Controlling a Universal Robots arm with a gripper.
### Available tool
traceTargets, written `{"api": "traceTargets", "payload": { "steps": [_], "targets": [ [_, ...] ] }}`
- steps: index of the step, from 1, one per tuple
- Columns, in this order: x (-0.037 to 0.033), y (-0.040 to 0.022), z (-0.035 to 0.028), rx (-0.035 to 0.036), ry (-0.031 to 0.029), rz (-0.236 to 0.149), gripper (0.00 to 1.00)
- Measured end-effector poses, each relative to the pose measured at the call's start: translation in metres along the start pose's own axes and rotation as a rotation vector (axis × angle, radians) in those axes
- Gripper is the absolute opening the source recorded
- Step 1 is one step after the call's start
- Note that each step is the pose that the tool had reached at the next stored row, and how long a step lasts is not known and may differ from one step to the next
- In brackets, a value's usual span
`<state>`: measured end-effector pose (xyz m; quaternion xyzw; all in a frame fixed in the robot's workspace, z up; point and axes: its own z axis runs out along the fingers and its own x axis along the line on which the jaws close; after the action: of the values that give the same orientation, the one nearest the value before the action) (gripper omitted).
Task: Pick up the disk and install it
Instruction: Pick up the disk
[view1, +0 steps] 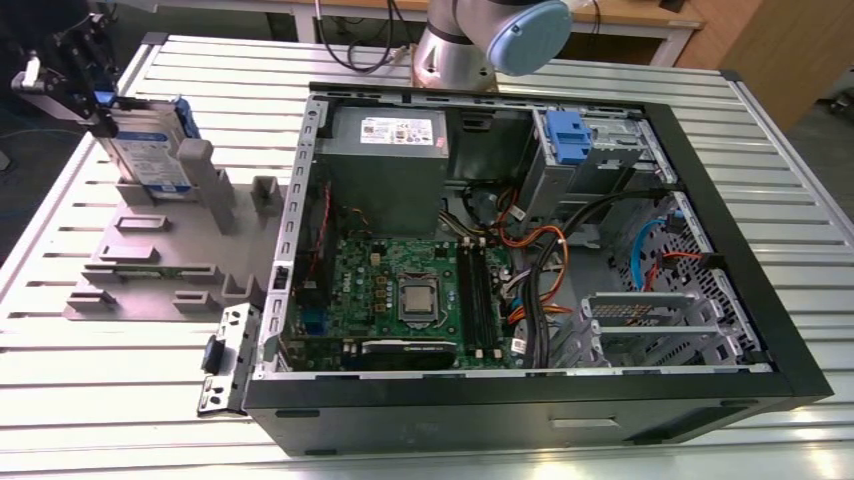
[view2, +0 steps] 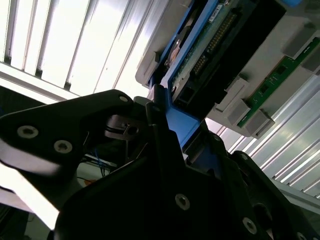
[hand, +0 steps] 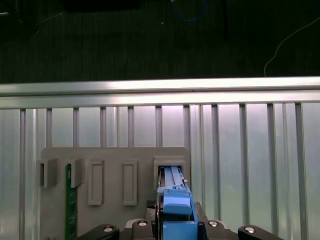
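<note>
The gripper (view1: 102, 112) is clamped on the blue-framed upper edge of the disk (view1: 144, 155). The disk stands directly beneath it, with its lower end apparently seated in the grey holder (view1: 147, 270). A straight pull along the slot is advised, so that the frame is not jammed.

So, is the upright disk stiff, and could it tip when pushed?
Probably stiff: the disk has a metal body in a blue frame. Standing on edge in the grey holder, it might tip. Its exposed circuit board looks fragile.
</note>
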<state>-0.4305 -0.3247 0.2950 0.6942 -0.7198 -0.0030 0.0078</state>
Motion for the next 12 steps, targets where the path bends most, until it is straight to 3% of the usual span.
{"api": "traceTargets", "payload": {
  "steps": [12],
  "targets": [
    [0.0000, 0.0001, -0.0084, 0.0002, -0.0001, 0.000, 0.37]
  ]
}}
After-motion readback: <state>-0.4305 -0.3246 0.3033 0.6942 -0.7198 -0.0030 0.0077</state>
